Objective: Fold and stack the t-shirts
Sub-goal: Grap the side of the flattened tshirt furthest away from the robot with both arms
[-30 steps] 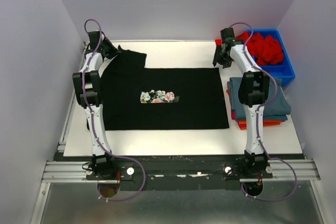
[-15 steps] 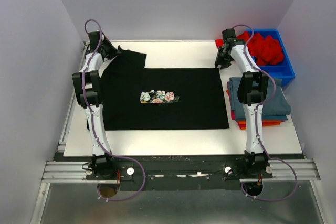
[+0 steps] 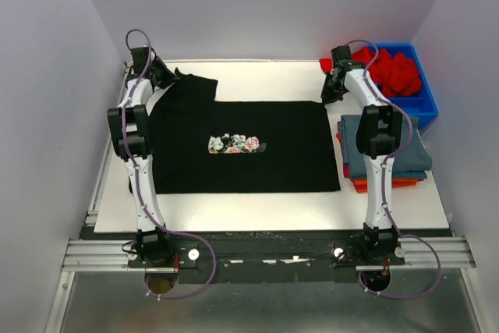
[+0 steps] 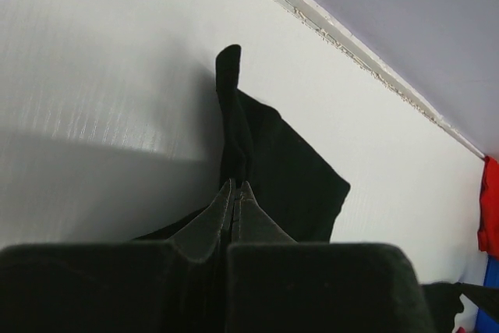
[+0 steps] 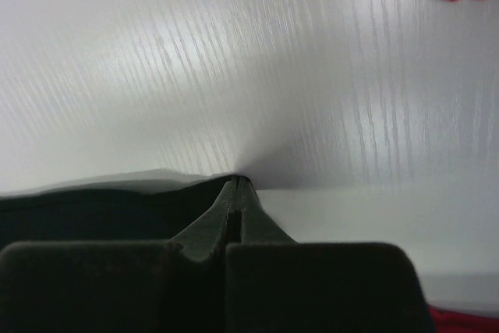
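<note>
A white wood-grain surface point(image 3: 265, 79) sits boxed in by pale grey walls point(image 3: 273, 5), with an aluminium rail point(image 3: 265, 253) along the near edge. The black t-shirt point(image 3: 273, 154) lies spread flat across the middle, flower print up. At the right, a slate-blue t-shirt point(image 3: 409, 154) tops a folded stack over an orange t-shirt point(image 3: 398, 183). Behind it, crumpled red t-shirts point(image 3: 394, 72) fill a blue plastic bin point(image 3: 427, 103).

The overhead view only places the left end effector point(image 3: 168, 76) and right end effector point(image 3: 327, 95) at the black t-shirt's far corners. The wrist views show more. The left end effector point(image 4: 236, 185) is pinched shut on an upstanding fold of black cloth. The right end effector point(image 5: 236, 181) is pressed closed on the shirt's edge, down at the surface.
</note>
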`<state>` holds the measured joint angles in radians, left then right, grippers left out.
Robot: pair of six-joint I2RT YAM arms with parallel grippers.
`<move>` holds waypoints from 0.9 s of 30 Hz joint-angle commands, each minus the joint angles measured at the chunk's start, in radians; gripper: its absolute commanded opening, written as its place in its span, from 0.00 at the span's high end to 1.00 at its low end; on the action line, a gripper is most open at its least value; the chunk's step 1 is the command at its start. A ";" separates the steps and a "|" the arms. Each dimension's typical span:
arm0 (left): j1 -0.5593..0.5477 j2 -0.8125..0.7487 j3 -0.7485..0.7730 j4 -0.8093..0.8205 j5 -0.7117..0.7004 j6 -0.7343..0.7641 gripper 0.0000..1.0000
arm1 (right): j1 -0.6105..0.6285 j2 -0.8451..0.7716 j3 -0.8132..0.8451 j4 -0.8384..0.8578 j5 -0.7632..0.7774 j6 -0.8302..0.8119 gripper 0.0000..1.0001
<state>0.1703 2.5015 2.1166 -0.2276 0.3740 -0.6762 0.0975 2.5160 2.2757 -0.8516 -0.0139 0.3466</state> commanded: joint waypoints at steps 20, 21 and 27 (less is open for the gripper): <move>0.003 -0.174 -0.119 0.051 -0.020 0.040 1.00 | -0.004 -0.302 -0.287 0.157 0.028 -0.011 0.99; 0.003 -0.187 -0.145 0.065 -0.017 0.040 1.00 | -0.004 -0.312 -0.306 0.160 0.020 -0.011 0.99; 0.003 -0.269 -0.262 0.105 -0.015 0.066 1.00 | -0.002 -0.364 -0.380 0.161 -0.015 0.002 0.99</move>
<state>0.1703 2.3394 1.9114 -0.1791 0.3695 -0.6498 0.0971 2.2169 1.9411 -0.7002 0.0048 0.3408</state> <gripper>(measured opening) 0.005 0.012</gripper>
